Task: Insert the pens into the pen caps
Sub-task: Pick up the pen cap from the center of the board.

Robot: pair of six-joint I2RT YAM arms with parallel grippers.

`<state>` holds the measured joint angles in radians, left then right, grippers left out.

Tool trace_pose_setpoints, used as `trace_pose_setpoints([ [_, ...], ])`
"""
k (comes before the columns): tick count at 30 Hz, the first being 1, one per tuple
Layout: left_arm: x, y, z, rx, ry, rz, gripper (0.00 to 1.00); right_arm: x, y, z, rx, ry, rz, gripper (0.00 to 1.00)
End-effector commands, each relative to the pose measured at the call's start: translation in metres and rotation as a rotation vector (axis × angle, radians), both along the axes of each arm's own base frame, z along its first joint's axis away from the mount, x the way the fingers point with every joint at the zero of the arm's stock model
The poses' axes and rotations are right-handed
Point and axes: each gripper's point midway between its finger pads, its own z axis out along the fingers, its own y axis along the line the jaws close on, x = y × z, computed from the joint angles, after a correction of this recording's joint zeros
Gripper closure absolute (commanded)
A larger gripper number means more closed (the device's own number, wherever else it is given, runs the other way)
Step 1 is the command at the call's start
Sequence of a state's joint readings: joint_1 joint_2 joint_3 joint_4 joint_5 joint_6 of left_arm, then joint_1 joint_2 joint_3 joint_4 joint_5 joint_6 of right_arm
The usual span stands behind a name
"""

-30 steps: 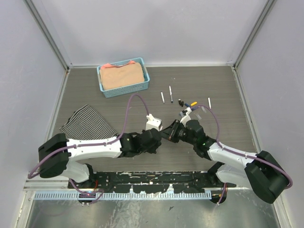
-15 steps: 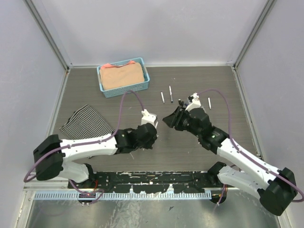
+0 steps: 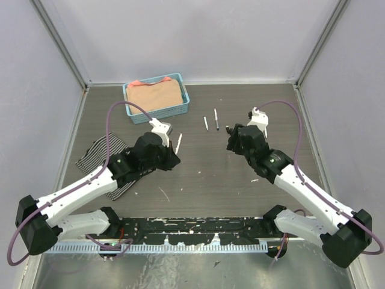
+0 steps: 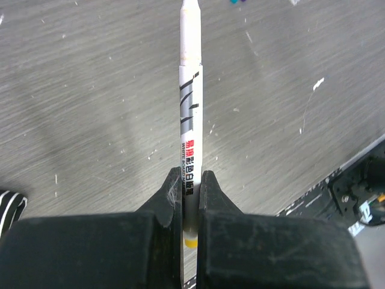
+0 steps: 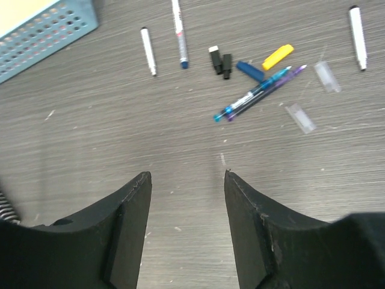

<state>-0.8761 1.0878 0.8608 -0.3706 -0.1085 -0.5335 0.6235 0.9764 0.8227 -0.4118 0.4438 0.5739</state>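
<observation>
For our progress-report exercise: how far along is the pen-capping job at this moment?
Done: nothing clearly; the yellow cap, blue cap and black caps lie loose. In hand: the left gripper is shut on one white pen; the right gripper is open and empty. Left: capping that pen, the three white pens, and the blue and purple pens lying near the caps.

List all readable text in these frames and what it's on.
"WHITE BOARD MARK…": small black print along the marker held in the left gripper; its end is hidden in the grip.
Red and black Chinese characters beside that print: too small to read with certainty.
Red print on the white pen: blurred.
Labels on the blue and purple pens: blurred.
No other text.
</observation>
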Motion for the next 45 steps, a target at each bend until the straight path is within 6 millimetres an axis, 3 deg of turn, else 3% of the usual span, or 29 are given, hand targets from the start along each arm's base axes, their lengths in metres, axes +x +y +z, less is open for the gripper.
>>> trace_pose_setpoints([
  [1,-0.016,0.008,0.001,0.035,0.034,-0.111,1.0,0.031,-0.018,0.019,-0.011,0.001,-0.023,0.43],
  [6,-0.016,0.03,0.012,0.135,0.022,-0.117,1.0,0.072,-0.037,0.0,0.053,0.11,-0.105,0.46],
  [11,-0.019,0.044,0.026,0.166,-0.084,-0.157,1.0,0.112,-0.039,-0.025,0.107,0.213,-0.151,0.51],
  [18,-0.02,0.061,0.037,0.174,-0.155,-0.123,1.0,0.152,-0.068,-0.054,0.021,0.283,-0.3,0.5],
  [25,-0.026,0.069,0.033,0.235,-0.126,-0.147,1.0,0.168,-0.08,-0.081,-0.021,0.359,-0.348,0.49],
  [34,-0.025,0.073,0.027,0.263,-0.113,-0.137,1.0,0.173,-0.098,-0.112,-0.032,0.431,-0.392,0.47],
  [45,-0.024,0.073,0.025,0.274,-0.109,-0.137,1.0,0.178,-0.099,-0.135,-0.041,0.483,-0.364,0.49],
])
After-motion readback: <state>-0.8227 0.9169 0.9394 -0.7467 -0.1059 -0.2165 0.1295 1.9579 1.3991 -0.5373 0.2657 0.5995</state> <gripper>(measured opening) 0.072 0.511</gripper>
